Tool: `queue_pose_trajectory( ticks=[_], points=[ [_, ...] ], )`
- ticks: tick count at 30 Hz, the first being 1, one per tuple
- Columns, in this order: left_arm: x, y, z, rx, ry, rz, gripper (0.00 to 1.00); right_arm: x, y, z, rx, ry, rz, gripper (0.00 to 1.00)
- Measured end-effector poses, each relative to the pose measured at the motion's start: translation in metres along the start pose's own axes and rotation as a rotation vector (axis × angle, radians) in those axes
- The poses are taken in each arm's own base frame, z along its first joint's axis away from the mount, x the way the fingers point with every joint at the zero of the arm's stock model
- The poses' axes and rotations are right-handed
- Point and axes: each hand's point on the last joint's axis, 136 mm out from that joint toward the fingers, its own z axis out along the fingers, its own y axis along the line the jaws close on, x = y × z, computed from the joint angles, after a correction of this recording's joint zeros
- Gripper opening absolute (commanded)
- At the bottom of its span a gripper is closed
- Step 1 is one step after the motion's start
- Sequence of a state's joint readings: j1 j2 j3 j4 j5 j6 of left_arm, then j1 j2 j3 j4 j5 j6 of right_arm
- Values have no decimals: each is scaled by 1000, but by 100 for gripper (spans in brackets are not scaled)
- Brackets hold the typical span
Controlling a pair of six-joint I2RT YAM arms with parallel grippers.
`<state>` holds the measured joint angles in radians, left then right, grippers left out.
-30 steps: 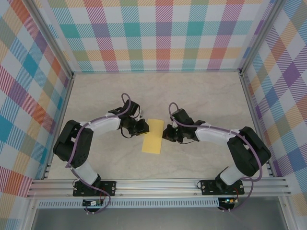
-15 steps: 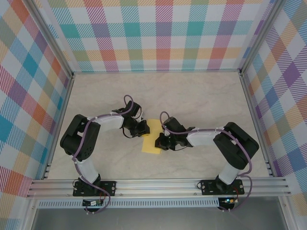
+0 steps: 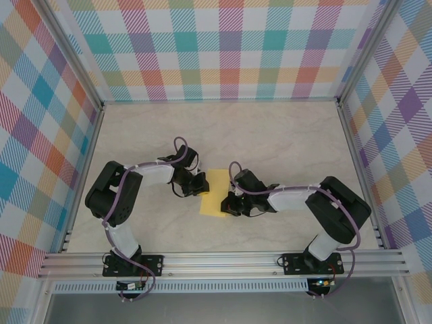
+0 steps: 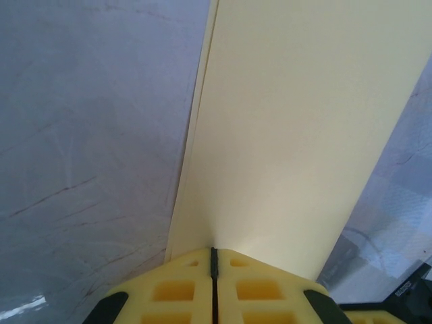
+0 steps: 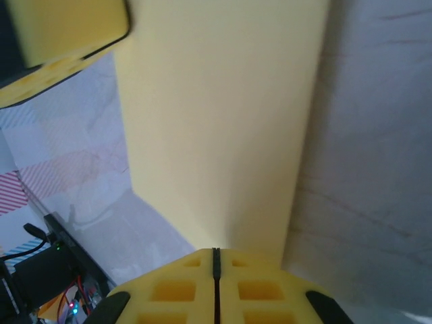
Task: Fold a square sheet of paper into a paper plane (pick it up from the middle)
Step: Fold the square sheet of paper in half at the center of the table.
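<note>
While the folded paper (image 3: 217,190) lies flat amid the worktop (image 3: 283,135), both arms bend inward, low. The left gripper (image 3: 202,185) rests closed at its left edge; the right gripper (image 3: 225,205), closed too, touches its near right edge.

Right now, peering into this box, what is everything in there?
pale-yellow folded paper sheet: one, pale yellow, middle of the table between the two arms
marbled beige tabletop: one, beige, floor of the box
checked fabric walls: three, multicoloured, left, back and right sides
grooved metal rail: one, silver, near edge, carrying the arm bases
robot arms: two, black and white with purple cables, left arm and right arm reaching inward
left end effector: yellow pads, shut on the paper's left edge
right end effector: yellow pads, shut on its right edge
</note>
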<state>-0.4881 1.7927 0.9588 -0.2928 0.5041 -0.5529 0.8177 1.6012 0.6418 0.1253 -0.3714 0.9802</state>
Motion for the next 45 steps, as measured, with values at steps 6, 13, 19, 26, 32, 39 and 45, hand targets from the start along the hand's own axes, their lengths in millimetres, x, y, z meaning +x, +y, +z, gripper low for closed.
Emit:
queue_pose_trajectory(
  ticks=[6,13,19,26,32,39,45],
  points=[
    [0,0,0,1,-1,1,7,5,-4,4,-4,18,8,7],
    [0,0,0,2,-2,13,7,9,-17,3,55,33,17,8],
    [0,0,0,1,-1,24,7,-41,9,-29,30,-85,24,9],
    [-1,2,-1,-14,-3,19,9,-84,12,-19,-11,-119,59,9],
    [-1,3,-1,-21,-2,16,10,-78,-14,8,36,-48,99,9],
    [1,4,-2,-29,8,10,10,-82,-8,-4,39,-53,48,12],
    [2,4,-2,-30,11,13,10,-131,26,-36,-60,-151,-6,11]
  ],
)
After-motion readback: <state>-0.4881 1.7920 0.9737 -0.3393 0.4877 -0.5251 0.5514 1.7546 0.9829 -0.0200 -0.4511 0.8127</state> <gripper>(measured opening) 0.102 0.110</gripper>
